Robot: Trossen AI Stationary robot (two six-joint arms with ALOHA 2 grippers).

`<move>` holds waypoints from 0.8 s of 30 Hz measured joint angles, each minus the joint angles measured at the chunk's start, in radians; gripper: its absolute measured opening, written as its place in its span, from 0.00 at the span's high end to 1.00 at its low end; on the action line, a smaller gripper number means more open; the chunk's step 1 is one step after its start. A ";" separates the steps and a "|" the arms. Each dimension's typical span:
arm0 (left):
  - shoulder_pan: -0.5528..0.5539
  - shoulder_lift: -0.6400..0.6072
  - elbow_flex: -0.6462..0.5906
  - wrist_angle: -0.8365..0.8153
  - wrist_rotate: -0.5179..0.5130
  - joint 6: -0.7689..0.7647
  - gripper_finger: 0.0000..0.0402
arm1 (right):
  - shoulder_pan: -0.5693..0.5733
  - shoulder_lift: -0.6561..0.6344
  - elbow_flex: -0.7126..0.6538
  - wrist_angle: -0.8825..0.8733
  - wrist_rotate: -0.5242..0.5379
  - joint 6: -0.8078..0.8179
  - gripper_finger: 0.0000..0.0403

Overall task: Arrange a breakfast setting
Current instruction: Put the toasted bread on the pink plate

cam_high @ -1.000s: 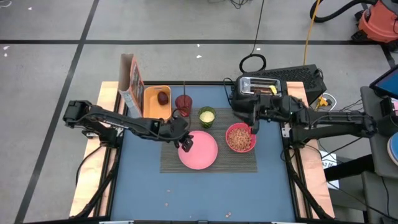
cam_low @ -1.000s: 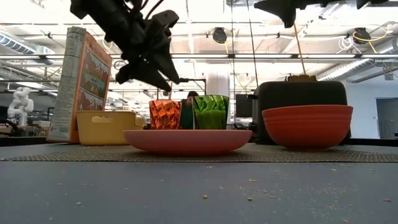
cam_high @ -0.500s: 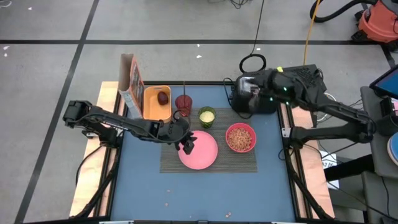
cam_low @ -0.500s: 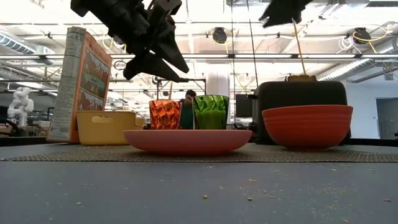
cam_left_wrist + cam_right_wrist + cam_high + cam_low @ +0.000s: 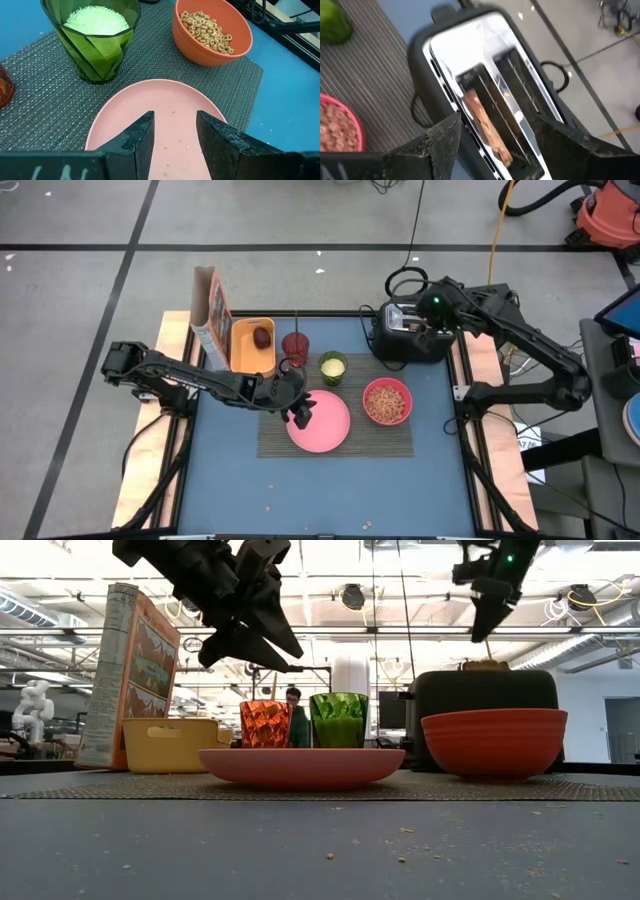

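I see cereal rings in the round orange bowl, pale grains in the ribbed green cup, and toast upright in the toaster, upper right. My left fingers are narrowly parted over the pink plate; my right fingers spread, empty, above the toast.

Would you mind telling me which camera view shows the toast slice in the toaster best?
The right wrist view: it looks down into the toaster's slot at the brown toast slice. The high view shows only a small speck; the low view shows its top edge above the toaster; the left wrist view misses it.
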 joint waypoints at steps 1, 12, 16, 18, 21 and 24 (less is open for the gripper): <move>0.000 0.000 0.000 0.000 0.000 0.000 0.62 | -0.011 0.007 0.000 -0.011 -0.002 -0.008 0.40; 0.000 0.000 0.000 -0.001 0.000 0.001 0.62 | -0.073 0.030 -0.007 -0.018 -0.131 -0.105 0.40; 0.000 0.000 0.000 -0.001 0.000 0.003 0.62 | -0.089 0.031 -0.039 -0.012 -0.129 -0.111 0.40; 0.000 0.000 0.000 -0.001 0.000 0.003 0.62 | -0.096 0.030 -0.062 -0.003 -0.128 -0.122 0.40; 0.000 0.000 0.000 -0.001 0.000 0.003 0.62 | -0.103 0.031 -0.100 0.024 -0.128 -0.145 0.40; 0.000 0.000 0.000 -0.001 0.000 0.002 0.62 | -0.109 0.031 -0.112 0.059 -0.128 -0.159 0.42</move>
